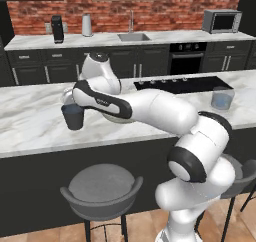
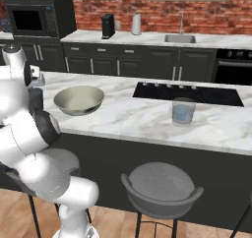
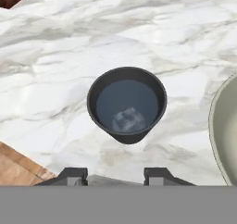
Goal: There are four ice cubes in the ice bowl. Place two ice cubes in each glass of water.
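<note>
Gripper [image 3: 111, 174] above the dark glass [image 3: 127, 104], one ice cube [image 3: 129, 120] in the water.

In the hand view the two finger tips stand apart at the bottom edge with a greyish ice cube between them, so the hand is closed on it and holds it. The dark glass is upright on the marble counter [image 3: 69, 56], and a whitish cube lies in its bluish water near the lower wall. The rim of the bowl [image 3: 224, 126] is just beside the glass. In the left base view the arm reaches over the counter and the dark glass [image 1: 73, 116] stands under the hand. In the right base view the bowl [image 2: 78, 100] is on the counter, and the clear glass [image 2: 183, 111] stands well apart from it, near the cooktop [image 2: 192, 92]. I cannot tell how many cubes lie in the bowl.
</note>
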### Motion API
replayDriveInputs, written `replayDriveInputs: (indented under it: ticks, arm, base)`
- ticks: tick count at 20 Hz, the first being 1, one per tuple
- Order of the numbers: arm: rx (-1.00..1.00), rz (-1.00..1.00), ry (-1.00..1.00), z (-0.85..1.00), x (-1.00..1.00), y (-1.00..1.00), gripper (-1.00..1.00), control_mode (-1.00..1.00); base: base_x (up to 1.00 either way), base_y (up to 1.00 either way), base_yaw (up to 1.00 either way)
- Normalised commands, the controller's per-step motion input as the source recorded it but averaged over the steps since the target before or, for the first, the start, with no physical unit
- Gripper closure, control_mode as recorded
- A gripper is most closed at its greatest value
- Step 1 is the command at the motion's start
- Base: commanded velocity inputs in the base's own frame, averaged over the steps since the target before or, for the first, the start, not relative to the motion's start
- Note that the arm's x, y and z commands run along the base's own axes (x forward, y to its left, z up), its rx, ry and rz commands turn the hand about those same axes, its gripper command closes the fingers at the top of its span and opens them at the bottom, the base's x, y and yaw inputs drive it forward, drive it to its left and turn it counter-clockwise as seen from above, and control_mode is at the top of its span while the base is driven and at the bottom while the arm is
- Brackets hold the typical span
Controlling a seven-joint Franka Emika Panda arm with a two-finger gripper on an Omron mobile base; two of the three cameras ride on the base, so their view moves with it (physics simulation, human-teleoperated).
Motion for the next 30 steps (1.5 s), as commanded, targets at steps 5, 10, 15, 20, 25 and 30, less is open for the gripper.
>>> replayDriveInputs:
  ticks: [5, 10, 15, 20, 25, 30]
  arm:
    - [-0.06, 0.00, 0.01, -0.05, 0.40, 0.16, 1.00, -1.00]
    - [-0.07, 0.00, 0.00, -0.37, 0.01, 0.00, 1.00, -1.00]
    - [-0.01, 0.00, 0.00, -0.20, 0.00, 0.00, 1.00, -1.00]
    - [0.00, 0.00, 0.00, -0.11, 0.08, 0.00, 1.00, -1.00]
    - [0.00, 0.00, 0.00, -0.10, 0.29, 0.00, 1.00, -1.00]
    - [0.00, 0.00, 0.00, -0.04, 0.20, 0.02, -1.00, -1.00]
  base:
    - [0.00, 0.00, 0.00]
    - [0.00, 0.00, 0.00]
    - [0.00, 0.00, 0.00]
    - [0.00, 0.00, 0.00]
    - [0.00, 0.00, 0.00]
    - [0.00, 0.00, 0.00]
